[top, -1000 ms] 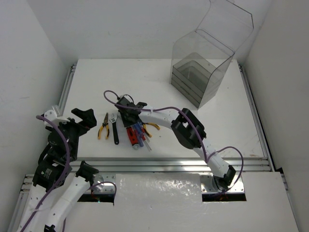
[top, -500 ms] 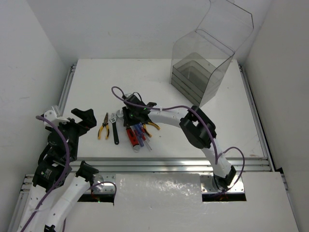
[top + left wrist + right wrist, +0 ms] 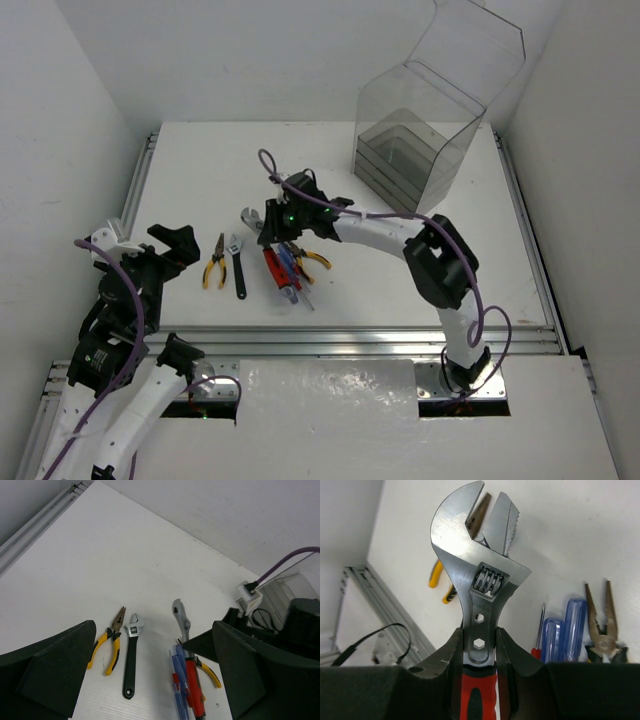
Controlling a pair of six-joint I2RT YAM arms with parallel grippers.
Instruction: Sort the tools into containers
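Right claw clamps red-handled wrench near head; left claw wide, idle. Advice: carry level to box, clear its front wall, lower into top tray.

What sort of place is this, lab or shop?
Likely a robot lab cell: white table boxed in by bare walls, aluminium rail at its edge, left arm and right arm mounted there.
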